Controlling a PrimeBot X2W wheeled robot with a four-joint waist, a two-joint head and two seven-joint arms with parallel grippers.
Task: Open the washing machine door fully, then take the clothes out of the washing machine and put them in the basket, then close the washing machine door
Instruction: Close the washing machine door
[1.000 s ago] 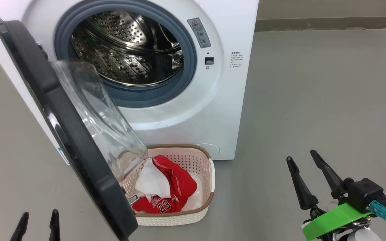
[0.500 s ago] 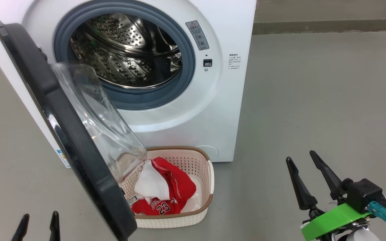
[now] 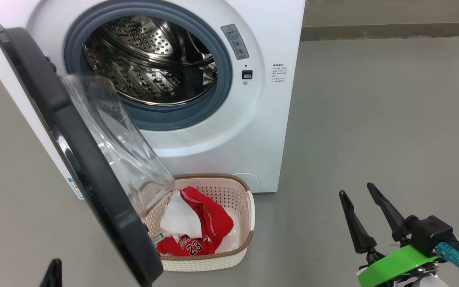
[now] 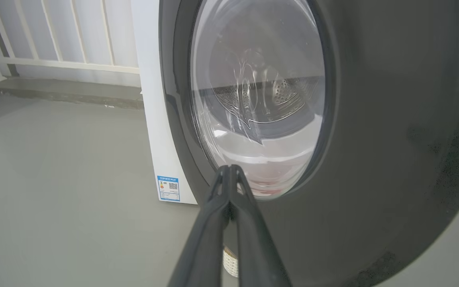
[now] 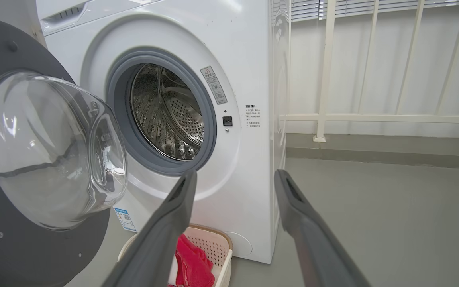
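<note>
A laundry area: a big white front-loading washing machine (image 3: 221, 147) is standing on bare grey floor (image 3: 373, 119), cream railing bars (image 5: 325, 79) running behind at two o'clock.

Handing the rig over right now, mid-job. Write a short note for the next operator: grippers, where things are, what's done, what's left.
Left gripper: shut, empty, pointing at the outer face of the washing machine door; contact unclear.
Right gripper: open, empty, above the floor to the right of the washing machine.
Clothes: in the basket, in front of the machine by the door's lower edge.
Done: door open; the visible part of the drum has no clothes.
Left: close the door.
</note>
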